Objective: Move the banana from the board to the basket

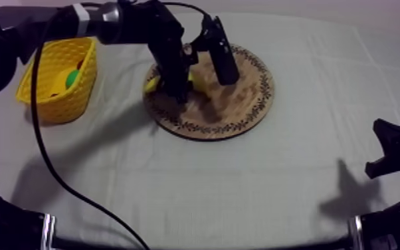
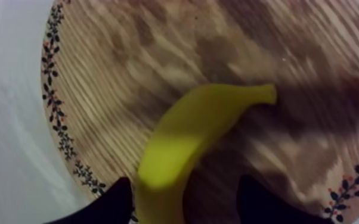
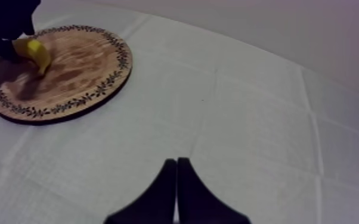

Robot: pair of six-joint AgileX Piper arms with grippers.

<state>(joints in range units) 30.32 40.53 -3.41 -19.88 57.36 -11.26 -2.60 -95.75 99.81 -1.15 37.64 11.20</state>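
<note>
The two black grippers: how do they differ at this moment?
The left gripper has its fingers apart; the right gripper has its fingers together as a narrow wedge. The left gripper is down at the wooden board, straddling one end of the banana; the right gripper is over bare cloth, away from the board. Both have two black fingers.

The banana (image 1: 151,84) on the board (image 1: 246,100); basket (image 1: 43,106) at its left.

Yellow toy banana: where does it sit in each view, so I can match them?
Top view: yellow toy banana on the round wooden board, under the left gripper.
Left wrist view: banana between that gripper's open jaws.
Right wrist view: banana on the board, beside the left gripper.
Shared landmark: the board's patterned rim.
</note>
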